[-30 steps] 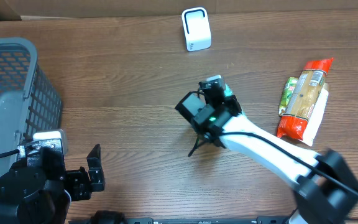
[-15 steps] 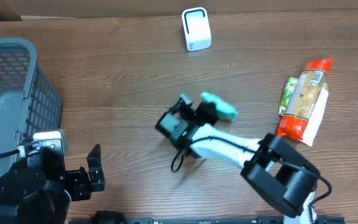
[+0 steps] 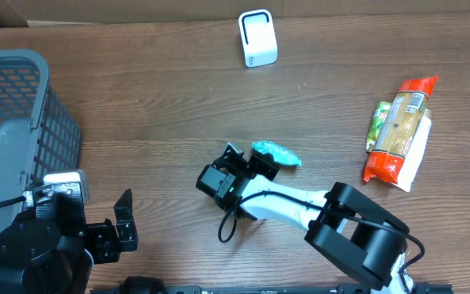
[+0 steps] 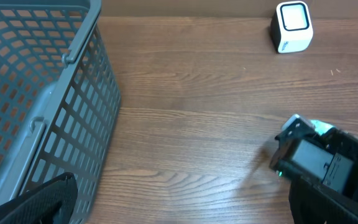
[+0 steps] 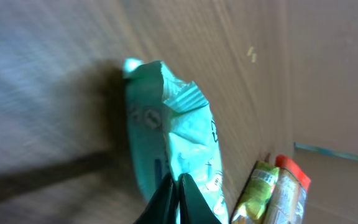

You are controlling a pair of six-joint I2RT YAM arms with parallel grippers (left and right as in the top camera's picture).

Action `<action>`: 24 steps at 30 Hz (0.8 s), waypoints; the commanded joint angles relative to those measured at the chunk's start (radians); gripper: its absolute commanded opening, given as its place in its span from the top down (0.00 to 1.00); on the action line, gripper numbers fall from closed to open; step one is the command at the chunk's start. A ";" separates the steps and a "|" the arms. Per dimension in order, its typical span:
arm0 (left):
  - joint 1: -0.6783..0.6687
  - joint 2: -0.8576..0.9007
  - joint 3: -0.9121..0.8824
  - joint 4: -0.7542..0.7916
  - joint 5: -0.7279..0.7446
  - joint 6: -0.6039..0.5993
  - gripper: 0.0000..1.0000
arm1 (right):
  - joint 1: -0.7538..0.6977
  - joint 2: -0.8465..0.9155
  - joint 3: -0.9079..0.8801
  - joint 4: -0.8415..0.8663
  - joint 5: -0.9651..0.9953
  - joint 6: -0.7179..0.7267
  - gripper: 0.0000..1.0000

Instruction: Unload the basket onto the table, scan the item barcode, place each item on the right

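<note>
While the right gripper is clamping one crinkled edge of the teal packet, its arm is lying low and bent, holding the packet well on the robot's side of the white scanner. The packet's print is showing too blurred to read. Bare wooden table is lying open between packet and scanner. Far to the scanner's left, the left gripper is gaping wide, holding nothing.

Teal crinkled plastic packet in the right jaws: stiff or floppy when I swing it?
The teal crinkled plastic packet is probably floppy: its film shows creases and a crimped end. It looks light, since a thin edge pinch seems to carry it. The glossy film may slip.
</note>
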 commanded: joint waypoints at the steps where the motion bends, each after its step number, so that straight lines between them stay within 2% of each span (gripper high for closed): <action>1: 0.005 0.005 -0.006 0.004 0.008 -0.007 0.00 | 0.081 0.027 0.008 -0.018 -0.137 0.046 0.96; 4: 0.005 0.005 -0.006 0.004 0.008 -0.007 0.00 | 0.145 0.014 0.008 -0.019 -0.231 0.047 0.96; 5: 0.005 0.005 -0.006 0.004 0.008 -0.007 0.00 | 0.161 0.007 0.009 -0.019 -0.257 0.048 0.92; 7: 0.005 0.005 -0.006 0.004 0.008 -0.007 0.00 | 0.187 -0.013 0.018 -0.023 -0.294 0.086 0.68; 9: 0.005 0.005 -0.006 0.003 0.008 -0.007 0.01 | 0.190 -0.042 0.038 -0.031 -0.335 0.127 0.50; 12: 0.005 0.005 -0.006 0.003 0.008 -0.007 0.00 | 0.157 -0.106 0.080 -0.054 -0.404 0.177 0.43; 13: 0.005 0.005 -0.006 0.003 0.008 -0.007 0.00 | 0.107 -0.171 0.106 -0.069 -0.447 0.206 0.39; 15: 0.005 0.005 -0.006 0.003 0.008 -0.007 0.01 | 0.040 -0.230 0.123 -0.084 -0.523 0.205 0.37; 16: 0.005 0.005 -0.006 0.004 0.008 -0.007 0.00 | -0.003 -0.259 0.131 -0.094 -0.582 0.204 0.37; 17: 0.005 0.005 -0.006 0.003 0.008 -0.007 0.00 | -0.047 -0.285 0.134 -0.102 -0.649 0.197 0.44; 19: 0.005 0.005 -0.006 0.003 0.008 -0.007 0.00 | -0.150 -0.320 0.135 -0.110 -0.807 0.198 0.75; 20: 0.005 0.005 -0.006 0.004 0.008 -0.007 0.00 | -0.203 -0.324 0.135 -0.116 -0.905 0.198 0.83; 21: 0.005 0.005 -0.006 0.003 0.008 -0.007 0.00 | -0.249 -0.324 0.134 -0.123 -0.993 0.198 0.89; 24: 0.005 0.005 -0.006 0.004 0.008 -0.007 0.00 | -0.368 -0.309 0.106 -0.121 -1.218 0.198 0.94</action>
